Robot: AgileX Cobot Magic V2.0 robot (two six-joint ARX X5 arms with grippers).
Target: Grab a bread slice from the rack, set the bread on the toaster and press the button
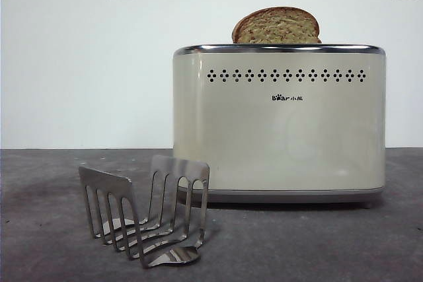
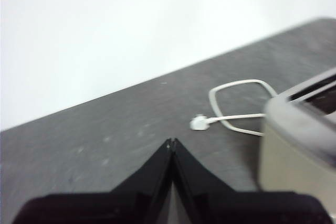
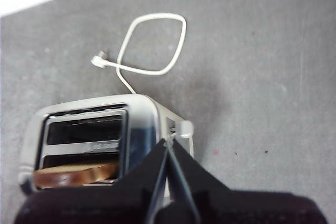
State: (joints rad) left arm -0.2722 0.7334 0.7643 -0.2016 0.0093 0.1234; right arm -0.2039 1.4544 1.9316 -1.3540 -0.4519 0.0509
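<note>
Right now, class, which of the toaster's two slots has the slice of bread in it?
In the right wrist view, the slot nearer the toaster edge holds the slice of bread; the slot toward the looped cord is empty.

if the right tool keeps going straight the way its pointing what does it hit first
Most likely the lever on the end of the toaster: the right tool, jaws shut, has its tips right at that knob. Depth is unclear, so contact may not have happened yet.

Even bright light, left wrist blurry
</note>
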